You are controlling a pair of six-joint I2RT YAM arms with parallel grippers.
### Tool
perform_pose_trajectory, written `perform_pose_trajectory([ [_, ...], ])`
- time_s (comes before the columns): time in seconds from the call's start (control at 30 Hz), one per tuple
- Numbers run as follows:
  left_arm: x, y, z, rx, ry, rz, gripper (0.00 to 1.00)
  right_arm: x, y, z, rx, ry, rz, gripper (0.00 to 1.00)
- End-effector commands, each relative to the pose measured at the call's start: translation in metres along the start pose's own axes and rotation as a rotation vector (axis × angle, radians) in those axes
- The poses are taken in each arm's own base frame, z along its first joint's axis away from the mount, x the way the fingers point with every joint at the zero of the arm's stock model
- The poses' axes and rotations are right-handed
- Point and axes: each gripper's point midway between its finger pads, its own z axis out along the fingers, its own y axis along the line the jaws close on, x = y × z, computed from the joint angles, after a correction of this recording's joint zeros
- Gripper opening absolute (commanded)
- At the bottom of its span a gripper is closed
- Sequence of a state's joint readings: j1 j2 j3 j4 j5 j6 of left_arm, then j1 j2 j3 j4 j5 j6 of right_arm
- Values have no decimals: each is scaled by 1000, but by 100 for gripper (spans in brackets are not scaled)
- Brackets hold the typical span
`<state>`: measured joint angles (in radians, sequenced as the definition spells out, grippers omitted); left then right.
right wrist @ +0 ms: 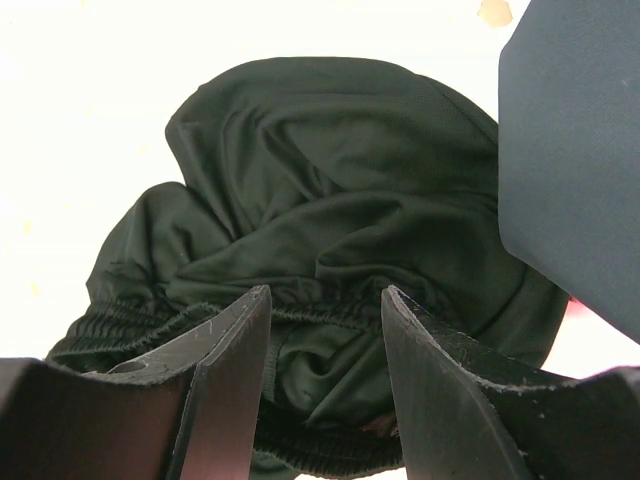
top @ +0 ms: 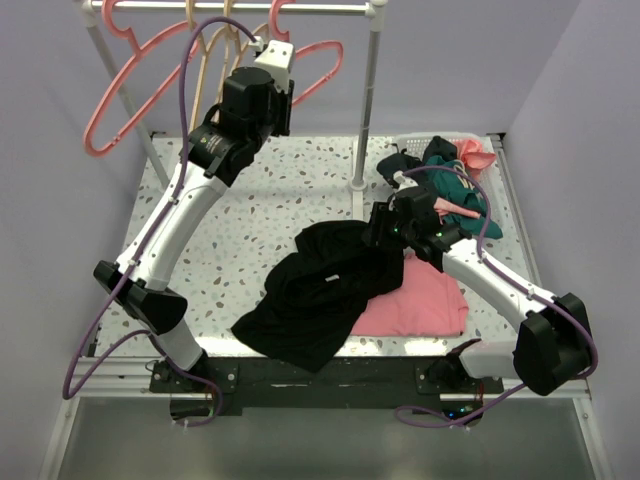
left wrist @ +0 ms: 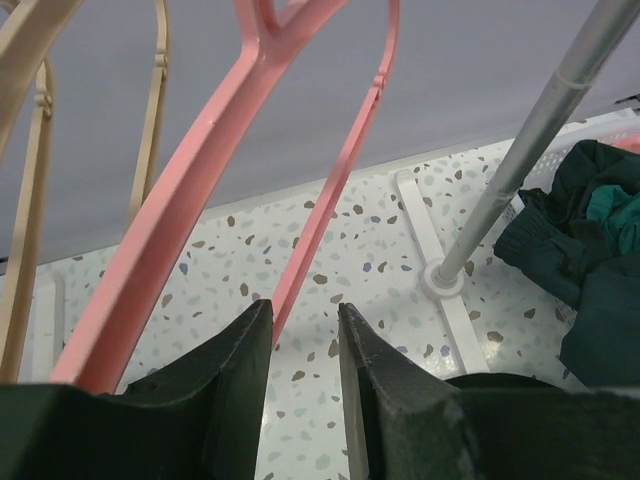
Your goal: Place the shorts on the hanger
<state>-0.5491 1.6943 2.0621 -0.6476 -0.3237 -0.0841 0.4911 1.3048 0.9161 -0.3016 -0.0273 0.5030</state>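
Note:
The black shorts (top: 320, 290) lie crumpled on the table, partly over a pink cloth. My right gripper (top: 378, 228) is open at their upper right edge. In the right wrist view its jaws (right wrist: 325, 292) straddle the ribbed waistband of the shorts (right wrist: 330, 180). My left gripper (top: 285, 80) is raised to the rail beside a pink hanger (top: 325, 65). In the left wrist view it (left wrist: 305, 308) is open with a narrow gap. The hanger's (left wrist: 200, 180) thin lower bar runs down to the left fingertip (left wrist: 255, 320).
A second pink hanger (top: 120, 110) and tan hangers (top: 210, 50) hang on the rail (top: 330, 8). The rack's post (top: 368, 100) stands mid-back. A white basket (top: 440, 140) with a teal garment (left wrist: 590, 230) sits at the back right. The flat pink cloth (top: 420, 300) lies under the right arm.

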Motion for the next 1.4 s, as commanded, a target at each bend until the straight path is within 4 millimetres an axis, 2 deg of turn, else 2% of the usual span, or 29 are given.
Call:
perform_pose_trajectory([
  [0.0, -48, 5, -35, 55, -138, -24, 39, -15, 13, 0, -49, -43, -22, 52],
  [0.2, -84, 6, -74, 108, -243, -65, 43, -13, 15, 3, -55, -36, -19, 52],
  [0.3, -97, 8, -89, 122, -286, -78, 44, -14, 16, 3, -56, -37, -17, 52],
  [0.37, -102, 16, -92, 86, -304, -75, 44, -14, 16, 3, -53, -35, -21, 52],
  [0.43, -101, 25, -89, 34, -298, -58, 45, -13, 16, 3, -53, -32, -23, 52],
  [0.57, -92, 30, -67, 3, -255, -27, 46, -13, 16, 2, -48, -28, -27, 52],
  [0.77, -77, 25, -38, -1, -192, 12, 47, -16, 19, -3, -55, -33, -32, 52],
  [0.97, -63, 15, -24, 31, -156, 25, 47, -15, 18, -4, -49, -29, -39, 52],
  [1.17, -50, 17, -15, 10, -129, 31, 39, -14, 19, -4, -52, -28, -37, 52],
  [1.3, -42, 19, -11, -2, -114, 34, 26, -13, 18, -4, -51, -26, -35, 52],
  [1.37, -36, 20, -7, -5, -103, 37, 23, -12, 18, -4, -51, -23, -35, 52],
])
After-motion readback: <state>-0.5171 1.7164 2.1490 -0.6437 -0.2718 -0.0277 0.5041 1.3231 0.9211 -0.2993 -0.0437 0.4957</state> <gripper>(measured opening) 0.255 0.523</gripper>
